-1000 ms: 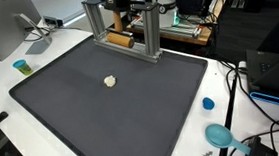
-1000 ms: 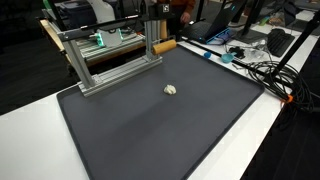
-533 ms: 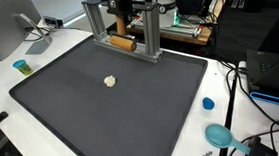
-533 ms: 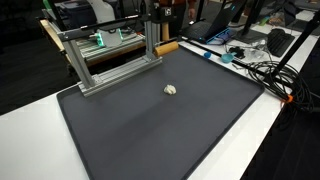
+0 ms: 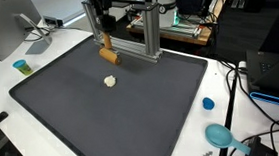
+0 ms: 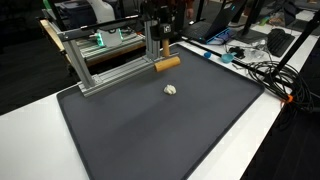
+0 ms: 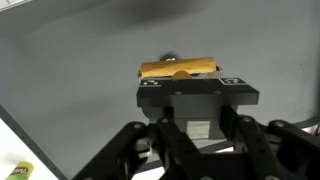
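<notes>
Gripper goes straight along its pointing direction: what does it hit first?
Probably the black mat below; the wooden cylinder in the gripper would touch first. White lump lies near; depth unclear.

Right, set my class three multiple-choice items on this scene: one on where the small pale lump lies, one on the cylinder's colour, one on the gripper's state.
1. Where does the small pale lump lie?
A) on the dark mat
B) on top of a metal frame
C) on the white table by a monitor

2. What colour is the cylinder?
A) blue
B) tan, like wood
C) red

3. What state is the gripper in?
A) open, over the lump
B) open and empty
C) shut on the cylinder

Answers:
1 A: both exterior views show the lump on the mat, apart from the cylinder.
2 B: the wrist view shows it tan.
3 C: the wrist view shows the cylinder clamped at the gripper's tip.
</notes>
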